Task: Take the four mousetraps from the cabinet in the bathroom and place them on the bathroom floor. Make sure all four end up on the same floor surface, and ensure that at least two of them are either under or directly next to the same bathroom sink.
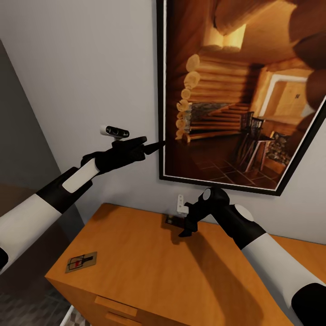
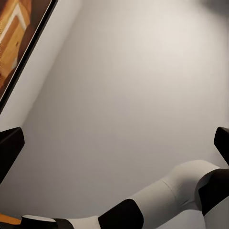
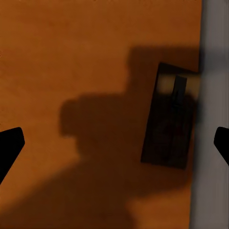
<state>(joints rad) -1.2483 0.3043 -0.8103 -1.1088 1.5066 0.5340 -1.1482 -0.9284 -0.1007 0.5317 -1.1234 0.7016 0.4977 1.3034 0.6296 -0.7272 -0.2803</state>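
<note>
The cabinet [image 1: 149, 267] is an orange-brown wooden chest, and I look down on its top. One mousetrap [image 1: 80, 261], a tan board with dark wire and a red mark, lies near the top's front left corner. A second mousetrap [image 1: 174, 221] [image 3: 171, 119] lies in shadow against the wall. My right gripper [image 1: 188, 230] [image 3: 114, 145] hangs open just above the top, pointing down, with this trap a little to one side of it. My left gripper [image 1: 153, 144] [image 2: 114, 143] is raised and open, holding nothing, near the picture's edge.
A large black-framed picture [image 1: 244, 90] of a log interior hangs on the grey wall above the cabinet. The small white thing just over the second trap is my right wrist's camera. Wooden drawer handles [image 1: 115, 305] show on the cabinet front. Dim tiled floor [image 1: 27, 308] lies lower left.
</note>
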